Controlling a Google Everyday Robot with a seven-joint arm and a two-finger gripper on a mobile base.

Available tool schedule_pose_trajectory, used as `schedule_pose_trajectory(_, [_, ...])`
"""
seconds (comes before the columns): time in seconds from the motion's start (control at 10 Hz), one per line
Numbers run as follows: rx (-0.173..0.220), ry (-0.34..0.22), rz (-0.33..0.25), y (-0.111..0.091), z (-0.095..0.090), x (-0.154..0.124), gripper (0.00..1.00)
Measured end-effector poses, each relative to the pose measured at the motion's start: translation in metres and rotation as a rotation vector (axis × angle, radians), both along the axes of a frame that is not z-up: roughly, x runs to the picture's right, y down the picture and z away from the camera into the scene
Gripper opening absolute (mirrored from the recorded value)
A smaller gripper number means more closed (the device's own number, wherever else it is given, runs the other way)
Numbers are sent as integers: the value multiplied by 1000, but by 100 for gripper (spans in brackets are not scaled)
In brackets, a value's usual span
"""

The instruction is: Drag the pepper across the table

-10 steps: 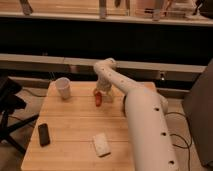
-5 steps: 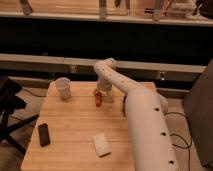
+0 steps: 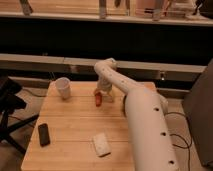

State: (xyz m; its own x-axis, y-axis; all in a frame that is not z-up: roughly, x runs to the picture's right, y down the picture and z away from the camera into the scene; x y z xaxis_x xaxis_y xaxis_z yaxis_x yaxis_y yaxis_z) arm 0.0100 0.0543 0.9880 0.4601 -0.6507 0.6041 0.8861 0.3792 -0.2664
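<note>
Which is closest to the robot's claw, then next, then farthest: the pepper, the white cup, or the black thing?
From the claw at the table's far middle:
1. Pepper, right beneath it.
2. White cup, at the far left.
3. Black thing, near the left front edge.

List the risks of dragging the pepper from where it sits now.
The gripper is right down at the pepper, near the far edge of the table, so a push that way could tip it off. A drag to the left might knock the white cup. A drag toward the near side could run into the white block.
</note>
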Motion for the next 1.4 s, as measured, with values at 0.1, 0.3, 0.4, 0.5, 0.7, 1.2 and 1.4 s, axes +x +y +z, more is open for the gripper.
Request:
schedule_pose_trajectory(0.1, [0,0,-2,0,0,1,80])
schedule_pose_trajectory(0.3, [-1,-1,-5,1,0,2,80])
schedule_pose_trajectory(0.4, [-2,-2,-7,1,0,2,80])
schedule_pose_trajectory(0.5, [-2,-2,-9,1,0,3,80])
schedule_pose_trajectory(0.7, [-3,-3,-12,1,0,4,80])
schedule_pose_trajectory(1.2, [-6,-4,-20,3,0,8,80])
schedule_pose_trajectory(1.4, [-6,-5,-23,3,0,8,80])
